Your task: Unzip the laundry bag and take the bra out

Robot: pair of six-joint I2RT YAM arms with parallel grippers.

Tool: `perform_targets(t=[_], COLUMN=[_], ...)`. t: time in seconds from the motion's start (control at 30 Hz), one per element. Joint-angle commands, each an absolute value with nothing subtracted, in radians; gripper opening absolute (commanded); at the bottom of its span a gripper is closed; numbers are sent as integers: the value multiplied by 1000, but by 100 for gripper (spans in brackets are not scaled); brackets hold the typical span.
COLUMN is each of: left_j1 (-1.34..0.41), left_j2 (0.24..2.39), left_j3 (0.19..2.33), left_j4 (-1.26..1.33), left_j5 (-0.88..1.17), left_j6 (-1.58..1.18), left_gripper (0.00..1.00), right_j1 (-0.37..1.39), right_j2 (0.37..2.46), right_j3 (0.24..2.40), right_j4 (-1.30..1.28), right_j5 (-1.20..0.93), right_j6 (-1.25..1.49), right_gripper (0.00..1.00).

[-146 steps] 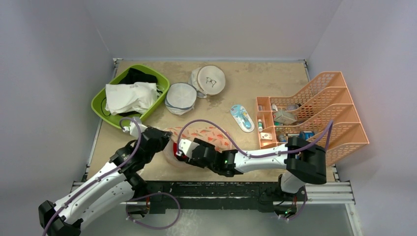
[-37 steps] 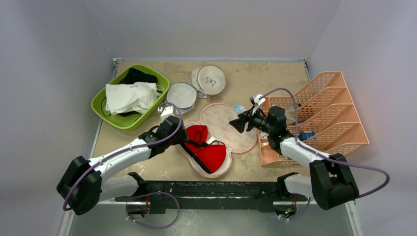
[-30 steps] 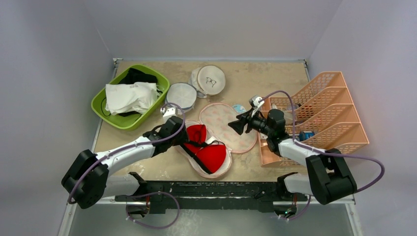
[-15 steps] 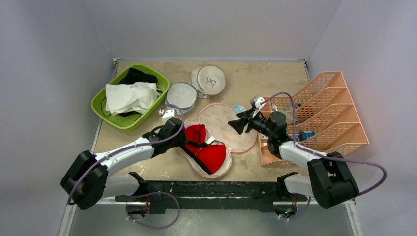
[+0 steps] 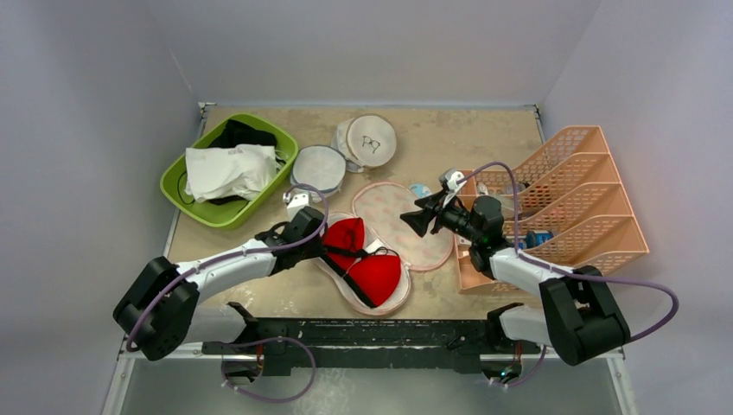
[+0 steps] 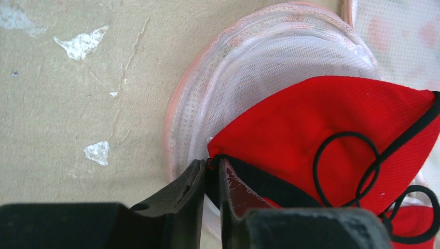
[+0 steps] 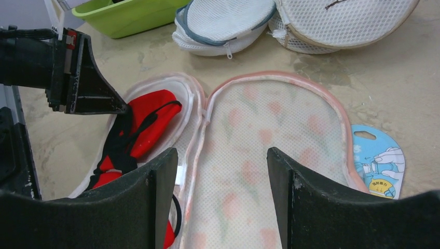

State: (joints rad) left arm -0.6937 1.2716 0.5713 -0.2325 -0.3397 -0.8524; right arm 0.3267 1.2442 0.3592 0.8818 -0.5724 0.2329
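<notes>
laundry bag [image 5: 386,210]: peanut-shaped, pinkish, unzipped and spread open flat in two pale mesh-lined halves, by the middle of the tabletop's near edge.
bra [image 5: 373,273]: bright red, black straps and trim, lying in the bag's nearer half.

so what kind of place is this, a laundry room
Probably a robot test bench, not a real laundry room: two robot arms at a worn table boxed in by plain walls, with a green basin of clothes.

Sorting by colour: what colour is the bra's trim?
Black, on the red bra; clearest in the left wrist view.
</notes>
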Motion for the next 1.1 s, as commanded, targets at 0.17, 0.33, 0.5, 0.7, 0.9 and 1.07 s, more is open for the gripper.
perform_targets(t=[0.17, 0.33, 0.5, 0.7, 0.9, 1.07], left_j1=[-687, -687, -686, -686, -686, -687], left_j2=[1220, 1137, 1025, 967, 945, 976], left_j3=[670, 732, 780, 873, 991, 1137], left_j4=[-281, -358, -388, -398, -403, -443], left_j5=[-324, -320, -324, -253, -243, -305], left_j6=[-813, -775, -748, -701, -657, -605], left_gripper=[0, 0, 0, 0, 0, 0], right_j1=[331, 333, 333, 335, 334, 336], right_j2=[1255, 1251, 1254, 1259, 1259, 1259], right_j3=[379, 376, 376, 377, 377, 374], right_j4=[939, 942, 946, 948, 953, 955], right_j5=[-595, -593, -593, -595, -596, -599], right_j6=[229, 230, 233, 235, 237, 237], right_gripper=[66, 66, 66, 66, 65, 65])
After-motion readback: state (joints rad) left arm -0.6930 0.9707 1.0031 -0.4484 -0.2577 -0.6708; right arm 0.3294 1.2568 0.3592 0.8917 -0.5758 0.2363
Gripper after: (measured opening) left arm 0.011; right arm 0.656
